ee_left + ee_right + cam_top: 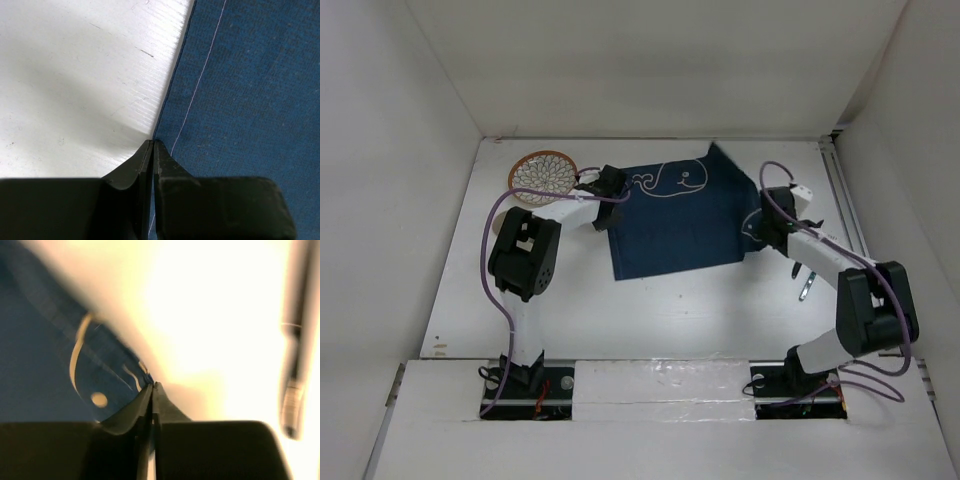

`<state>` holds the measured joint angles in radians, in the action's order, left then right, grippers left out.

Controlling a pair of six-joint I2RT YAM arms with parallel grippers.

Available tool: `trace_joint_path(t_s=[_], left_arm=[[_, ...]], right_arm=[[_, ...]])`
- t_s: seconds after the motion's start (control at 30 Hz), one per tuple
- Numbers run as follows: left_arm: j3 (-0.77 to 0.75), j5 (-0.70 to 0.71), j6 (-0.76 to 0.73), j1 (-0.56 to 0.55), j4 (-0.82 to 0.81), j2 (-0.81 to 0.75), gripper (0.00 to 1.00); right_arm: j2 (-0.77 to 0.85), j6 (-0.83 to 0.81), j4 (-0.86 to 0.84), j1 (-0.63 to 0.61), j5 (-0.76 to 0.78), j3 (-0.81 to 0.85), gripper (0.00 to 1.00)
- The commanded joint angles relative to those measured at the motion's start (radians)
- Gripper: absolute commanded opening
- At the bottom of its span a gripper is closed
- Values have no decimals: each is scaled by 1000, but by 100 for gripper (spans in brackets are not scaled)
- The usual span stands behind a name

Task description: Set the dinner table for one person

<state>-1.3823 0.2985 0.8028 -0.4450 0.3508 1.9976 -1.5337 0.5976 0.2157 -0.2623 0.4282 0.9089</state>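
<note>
A navy blue placemat (680, 220) with white whale line drawings lies skewed on the white dinner table (650, 320). My left gripper (610, 205) is shut on the placemat's left edge. In the left wrist view its jaws (152, 142) pinch the hem of the blue cloth (240, 90). My right gripper (767, 225) is shut on the placemat's right edge. In the right wrist view its jaws (151, 386) pinch the cloth (45, 365) beside a whale drawing. The placemat's far right corner sticks up toward the back wall.
A round patterned plate (545, 172) lies at the back left, just behind my left arm. A piece of metal cutlery (807, 283) lies on the table beside my right arm; it shows blurred in the right wrist view (295, 340). White walls enclose the table.
</note>
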Motion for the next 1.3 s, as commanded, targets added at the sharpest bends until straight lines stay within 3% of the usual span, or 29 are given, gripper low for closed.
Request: trace_joint_path(t_s=[0.0,0.03,0.07,0.13,0.3,0.37,0.5,0.63,0.7,0.8,0.97,1.13,1.27], left_arm=[[-1,7,6,6,11,-42,0],[-1,7,6,6,11,-42,0],[-1,7,6,6,11,-42,0],[-1,7,6,6,11,-42,0],[-53,7,-4,6,33,-33,0],[-113,17,-13,6,65,-17,0],[-282,39,-22,19,144,44,0],[-509,62,-34,43,283,112,1],[-524,117,-43,3,283,83,20],[-514,108,-56,-17,264,44,100],[-489,76,-43,-17,264,44,100],[-468,-77,-69,-17,133,62,100],[-587,-128,-70,-17,158,194,100]], right_arm=[[93,70,-78,84,-68,-94,11],[124,70,-78,93,-51,-103,22],[138,97,-31,94,-25,-104,57],[165,137,20,62,79,-94,70],[263,136,-2,-101,223,-94,73],[253,59,-109,-132,152,-106,73],[-50,7,-15,-74,-20,97,73],[-169,-47,83,-94,-43,208,71],[-178,-47,99,-94,-43,226,72],[-151,-35,85,-80,-72,226,73],[-227,-80,168,-41,-95,359,73],[-328,-142,244,-22,-95,502,73],[-443,-182,341,14,-134,659,73]])
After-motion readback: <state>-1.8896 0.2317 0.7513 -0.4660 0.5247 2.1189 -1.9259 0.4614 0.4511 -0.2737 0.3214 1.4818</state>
